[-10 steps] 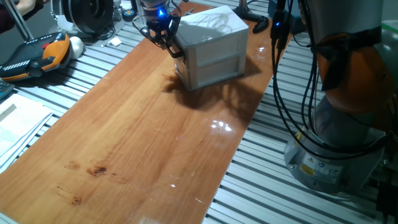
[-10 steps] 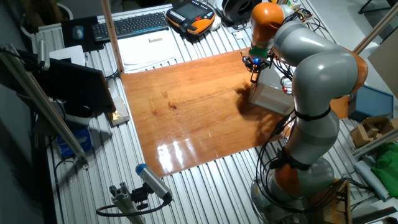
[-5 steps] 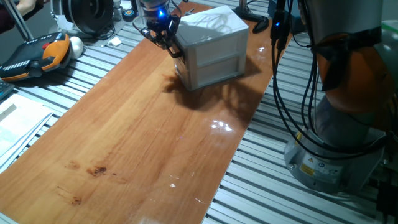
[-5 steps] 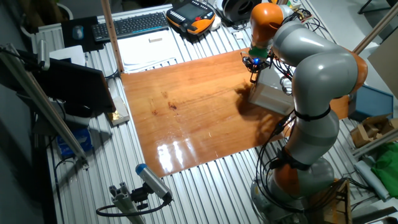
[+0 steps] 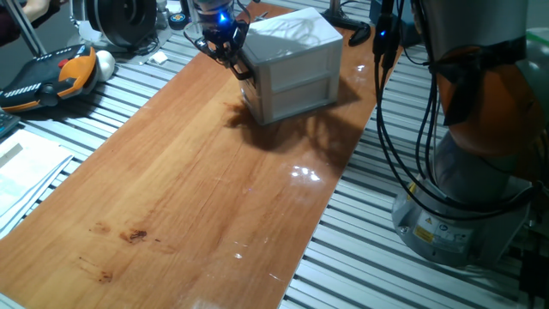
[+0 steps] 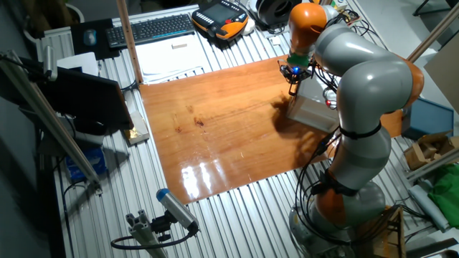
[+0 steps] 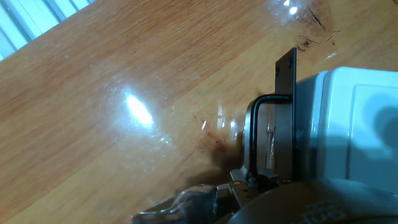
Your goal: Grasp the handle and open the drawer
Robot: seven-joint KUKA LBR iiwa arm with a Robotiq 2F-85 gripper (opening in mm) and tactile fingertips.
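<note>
The gripper (image 5: pixel 241 67) is at the handle (image 7: pixel 256 134) on the drawer (image 7: pixel 348 124) front, finger spread unclear, risking a slip or dragging the housing (image 5: pixel 296 64).

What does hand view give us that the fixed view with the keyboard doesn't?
Hand view only: the black U-shaped handle close up on the white drawer front, with a metal part of the hand low in frame beside it. Fingertips aren't visible, so finger spread is unclear.

Keyboard-side fixed view only: the whole KUKA arm, the gripper down at the white box, the keyboard and the orange teach pendant behind. The handle is hidden there.

Both: the white box and the glossy wooden tabletop.
</note>
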